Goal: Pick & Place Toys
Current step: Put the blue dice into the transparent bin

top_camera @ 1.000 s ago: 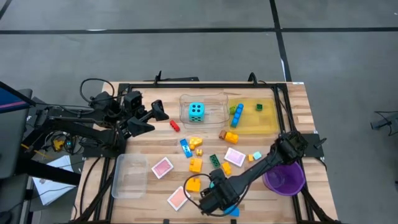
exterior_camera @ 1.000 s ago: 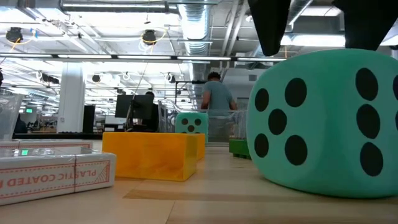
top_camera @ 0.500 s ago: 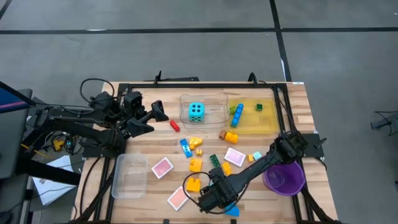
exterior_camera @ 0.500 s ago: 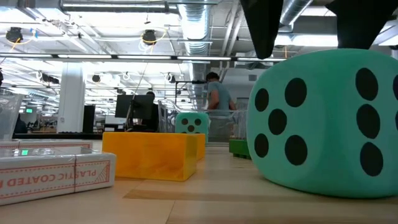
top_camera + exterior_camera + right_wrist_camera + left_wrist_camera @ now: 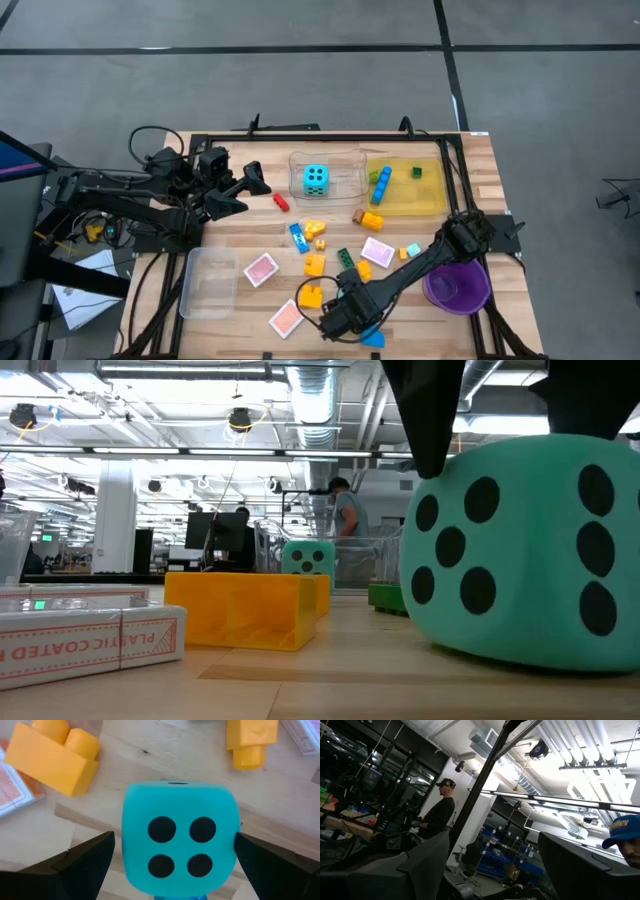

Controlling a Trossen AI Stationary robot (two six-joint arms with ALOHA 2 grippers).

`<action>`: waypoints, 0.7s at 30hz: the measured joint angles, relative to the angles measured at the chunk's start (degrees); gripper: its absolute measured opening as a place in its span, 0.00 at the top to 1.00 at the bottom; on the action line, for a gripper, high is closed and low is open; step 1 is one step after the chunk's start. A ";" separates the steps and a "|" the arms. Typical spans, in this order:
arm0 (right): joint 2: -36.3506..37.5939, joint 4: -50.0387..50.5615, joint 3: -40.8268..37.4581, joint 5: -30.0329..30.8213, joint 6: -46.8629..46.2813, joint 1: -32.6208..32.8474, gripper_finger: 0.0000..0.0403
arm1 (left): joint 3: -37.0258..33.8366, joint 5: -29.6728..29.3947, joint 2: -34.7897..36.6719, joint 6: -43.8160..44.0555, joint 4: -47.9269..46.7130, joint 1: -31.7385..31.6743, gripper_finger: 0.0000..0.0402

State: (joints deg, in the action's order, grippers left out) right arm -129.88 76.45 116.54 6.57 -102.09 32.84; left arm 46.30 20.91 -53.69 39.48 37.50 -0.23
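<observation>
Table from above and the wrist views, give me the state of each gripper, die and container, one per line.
Right gripper: open, fingers either side of a turquoise foam die.
Left gripper: open, holding nothing.
Second turquoise die: inside the clear tray.
Purple round bowl: looks empty.
Yellow tray: holds small bricks.

A turquoise foam die (image 5: 177,837) with black dots sits between my right gripper's (image 5: 175,865) open fingers at the table's near edge, four dots facing up. A second die (image 5: 316,179) rests in the clear tray. Coloured bricks (image 5: 314,264) and packs of playing cards lie scattered mid-table.
</observation>
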 joint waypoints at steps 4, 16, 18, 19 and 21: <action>0.21 0.93 -0.06 0.58 -1.56 0.07 0.01 | 0.02 0.00 0.00 0.00 0.00 0.00 0.25; 0.87 0.72 -0.12 1.94 -5.60 1.54 0.01 | 0.02 -0.02 0.00 -0.17 -0.02 0.00 0.25; 1.15 0.41 -0.12 3.09 -6.96 1.96 0.01 | 0.02 -0.02 0.00 -0.20 -0.04 0.00 0.25; 1.16 0.67 -0.12 3.48 -7.55 2.09 0.01 | 0.02 -0.02 0.00 -0.20 -0.08 0.00 0.25; 1.16 1.29 -0.12 3.56 -8.41 2.36 0.01 | 0.02 -0.02 0.00 -0.20 -0.11 0.00 0.25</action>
State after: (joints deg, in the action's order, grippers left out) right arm -128.73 77.74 116.42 10.14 -110.50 35.21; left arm 46.33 20.88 -53.69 39.29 37.39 -0.23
